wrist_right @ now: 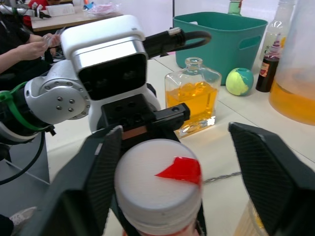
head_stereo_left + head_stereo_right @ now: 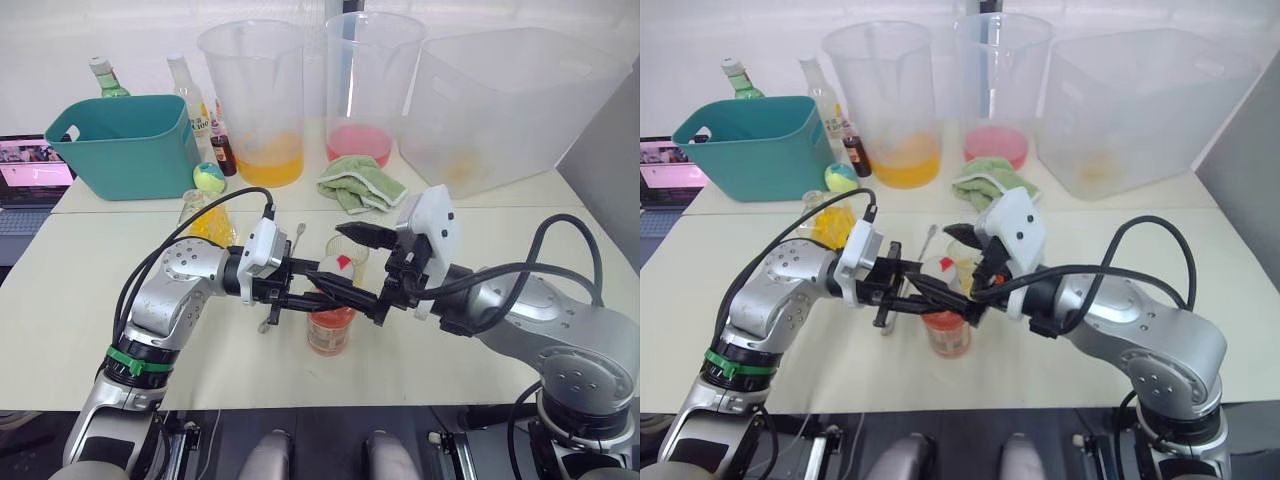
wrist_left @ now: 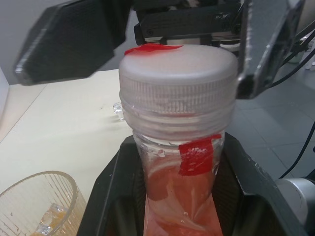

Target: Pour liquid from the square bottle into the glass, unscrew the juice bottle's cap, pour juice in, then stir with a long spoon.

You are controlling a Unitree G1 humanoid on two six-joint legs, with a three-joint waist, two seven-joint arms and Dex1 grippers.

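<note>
The juice bottle is partly hidden behind the 2 tools' fingers. The glass is cut off by the picture's edge in the left wrist view. The long spoon shows as a thin sliver behind the left tool.

Matt ribbed plastic cap tops the glossy clear plastic juice bottle.
</note>
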